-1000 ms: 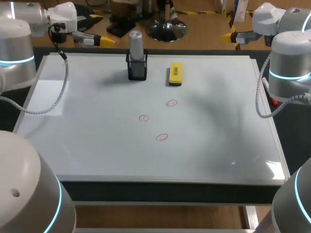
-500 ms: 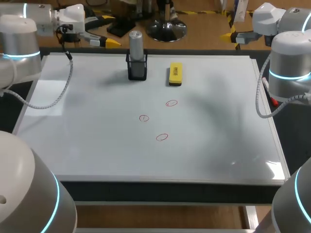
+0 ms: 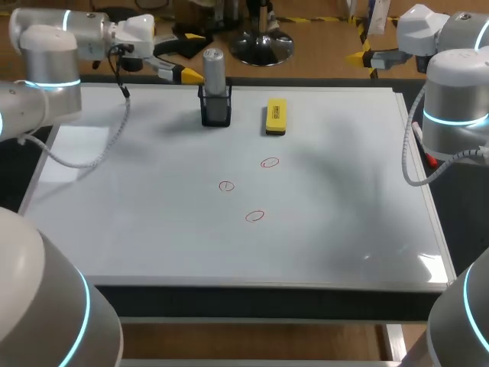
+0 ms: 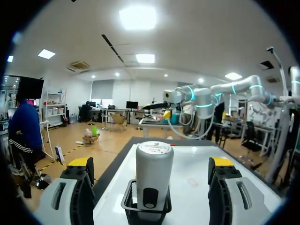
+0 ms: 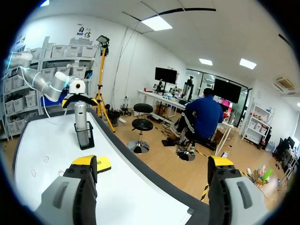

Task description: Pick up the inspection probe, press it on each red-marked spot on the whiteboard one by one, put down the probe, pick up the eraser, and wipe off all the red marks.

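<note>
While the probe stands in its holder, left pincer wide facing it, right pincer wide, print on cap unreadable.

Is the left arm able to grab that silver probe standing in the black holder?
Probably yes. The left claw is open and sits close beside the probe, which stands upright in its holder. In the wrist view the probe lines up just ahead of the gap between the fingers, with nothing in the way.

Silver-grey rounded left arm and right arm, cyan glowing joint rings, white wrists, looped grey cables, yellow-tipped grey fingers.
</note>
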You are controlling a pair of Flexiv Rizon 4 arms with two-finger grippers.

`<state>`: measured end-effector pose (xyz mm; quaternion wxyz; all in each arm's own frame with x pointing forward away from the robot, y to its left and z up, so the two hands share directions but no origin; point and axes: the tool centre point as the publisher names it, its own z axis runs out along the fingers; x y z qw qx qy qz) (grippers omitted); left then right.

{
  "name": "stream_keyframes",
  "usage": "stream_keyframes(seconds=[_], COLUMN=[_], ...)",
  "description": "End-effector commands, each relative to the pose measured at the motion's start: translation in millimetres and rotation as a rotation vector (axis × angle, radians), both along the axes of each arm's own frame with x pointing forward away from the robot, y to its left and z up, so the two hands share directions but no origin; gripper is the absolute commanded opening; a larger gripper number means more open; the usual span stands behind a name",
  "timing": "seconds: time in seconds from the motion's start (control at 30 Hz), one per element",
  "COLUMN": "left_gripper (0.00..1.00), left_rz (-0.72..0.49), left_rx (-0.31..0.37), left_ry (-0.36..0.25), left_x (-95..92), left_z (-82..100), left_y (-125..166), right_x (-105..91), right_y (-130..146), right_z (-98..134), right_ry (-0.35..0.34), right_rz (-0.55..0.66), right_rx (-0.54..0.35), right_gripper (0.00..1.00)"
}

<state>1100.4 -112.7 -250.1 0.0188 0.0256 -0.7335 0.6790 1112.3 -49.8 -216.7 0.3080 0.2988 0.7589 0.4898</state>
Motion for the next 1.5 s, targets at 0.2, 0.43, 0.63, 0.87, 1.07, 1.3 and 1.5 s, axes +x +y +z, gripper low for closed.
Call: stream_keyframes(seconds=[0.2, 0.43, 0.63, 0.87, 1.07, 1.3, 1.5], left_gripper=[1.0, 1.0, 1.0, 1.0, 1.0, 1.0, 1.0], left_rz=[-0.102, -0.098, -0.091, -0.071, -0.046, -0.033, -0.045], left_rx=[-0.015, -0.016, -0.016, -0.013, -0.004, -0.005, 0.006], left_ry=[0.018, 0.02, 0.022, 0.021, 0.024, 0.024, 0.016], left_x=[9.8, 8.7, 6.1, 3.5, 1.9, 1.4, -1.2], left_z=[-15.0, -22.6, -23.5, -26.6, -28.3, -29.0, -26.3], left_y=[-13.8, -29.4, -43.6, -52.6, -54.2, -54.5, -53.4], right_x=[0.3, 0.3, 0.3, 0.3, 0.3, 0.3, 0.3], right_y=[-0.4, -0.4, -0.4, -0.4, -0.4, -0.4, -0.4], right_z=[-0.3, -0.3, -0.3, -0.3, -0.3, -0.3, -0.3], right_ry=[0.0, 0.0, 0.0, 0.0, 0.0, 0.0, 0.0], right_rz=[0.001, 0.001, 0.001, 0.001, 0.001, 0.001, 0.001], right_rx=[0.0, 0.0, 0.0, 0.0, 0.0, 0.0, 0.0], right_gripper=[1.0, 1.0, 1.0, 1.0, 1.0, 1.0, 1.0])
